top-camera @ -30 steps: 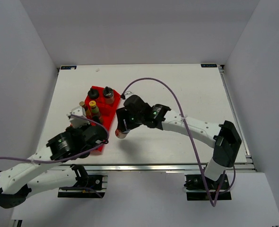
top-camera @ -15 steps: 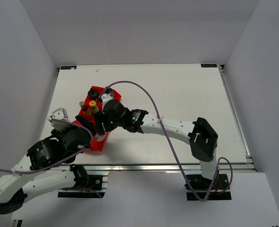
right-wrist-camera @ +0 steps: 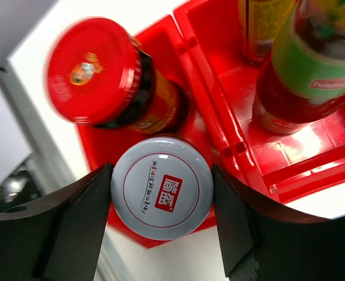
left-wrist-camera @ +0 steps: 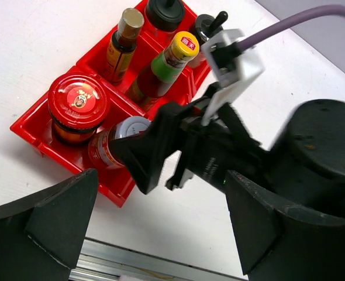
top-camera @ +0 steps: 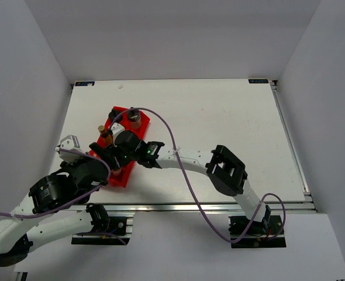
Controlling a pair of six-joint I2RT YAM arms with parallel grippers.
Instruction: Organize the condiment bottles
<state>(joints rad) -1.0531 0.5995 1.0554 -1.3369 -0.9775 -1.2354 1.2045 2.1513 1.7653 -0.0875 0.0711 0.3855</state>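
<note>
My right gripper [right-wrist-camera: 161,234] is shut on a white-capped jar [right-wrist-camera: 161,196], held by its cap over the near compartment of the red tray [right-wrist-camera: 219,105], beside a red-capped jar [right-wrist-camera: 93,70]. I cannot tell whether the jar's base rests on the tray floor. The left wrist view shows this jar [left-wrist-camera: 128,126] tilted between the black fingers, with the red-capped jar [left-wrist-camera: 79,99], a brown-capped bottle [left-wrist-camera: 128,20], a yellow-capped bottle [left-wrist-camera: 184,44] and two black-capped bottles [left-wrist-camera: 164,9] standing in the tray. My left gripper [left-wrist-camera: 161,234] is open and empty, just off the tray's near corner.
The red tray [top-camera: 121,179] lies on the left half of the white table. The right arm [top-camera: 178,157] stretches across the table's near part to it. A metal rail [top-camera: 219,206] runs along the table's front edge. White walls enclose the sides and back.
My right gripper has carried the white-capped jar leftward from beside the tray to over its near compartment. My left arm has drawn back to the left, away from the tray.
</note>
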